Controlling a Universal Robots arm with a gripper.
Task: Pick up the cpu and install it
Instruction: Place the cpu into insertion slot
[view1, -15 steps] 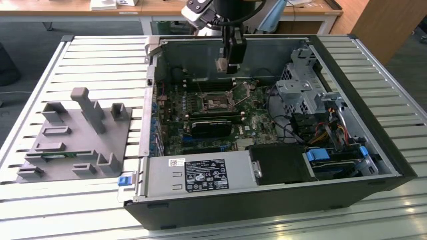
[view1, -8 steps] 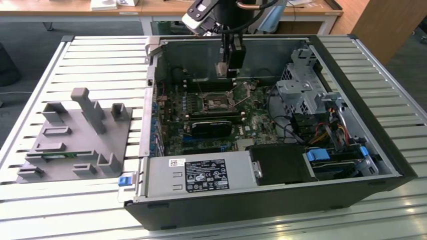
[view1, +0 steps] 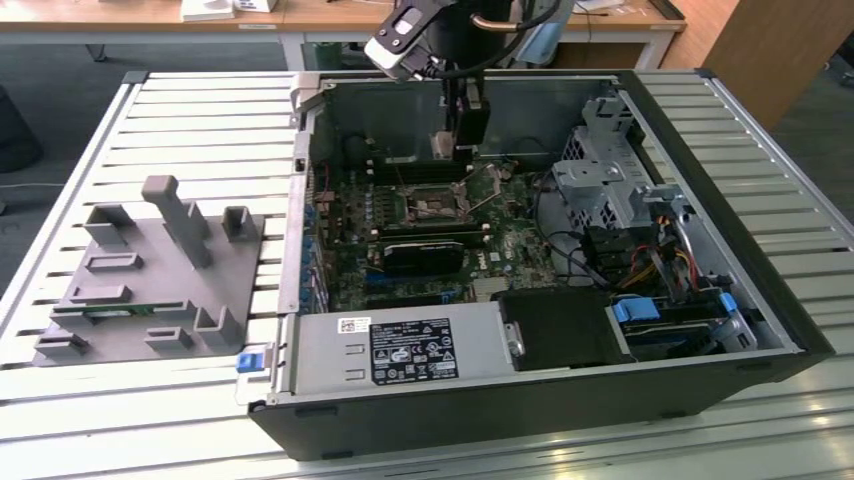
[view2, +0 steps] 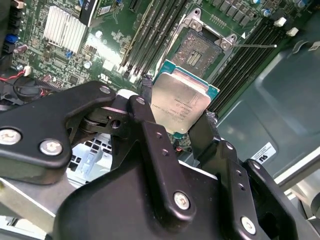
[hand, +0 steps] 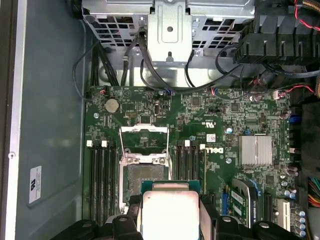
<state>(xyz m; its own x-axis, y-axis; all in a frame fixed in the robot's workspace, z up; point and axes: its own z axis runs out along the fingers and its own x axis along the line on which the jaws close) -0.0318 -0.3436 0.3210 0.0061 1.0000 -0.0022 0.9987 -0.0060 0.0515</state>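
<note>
Claw (view2: 178, 106) held cpu (view2: 181, 100) by its edges, above and short of open socket (view2: 202, 50); carrying step, judged, alignment critical.

Over the motherboard (hand: 210, 125), cpu (view2: 180, 107) between fingers (view2: 150, 135)

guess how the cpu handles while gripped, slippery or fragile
The cpu looks stiff and flat, so it probably won't flex. Its shiny metal top suggests it is slippery; the gripper pinches it by two edges, so it could twist. Thin rim, likely fragile if bumped.
</note>
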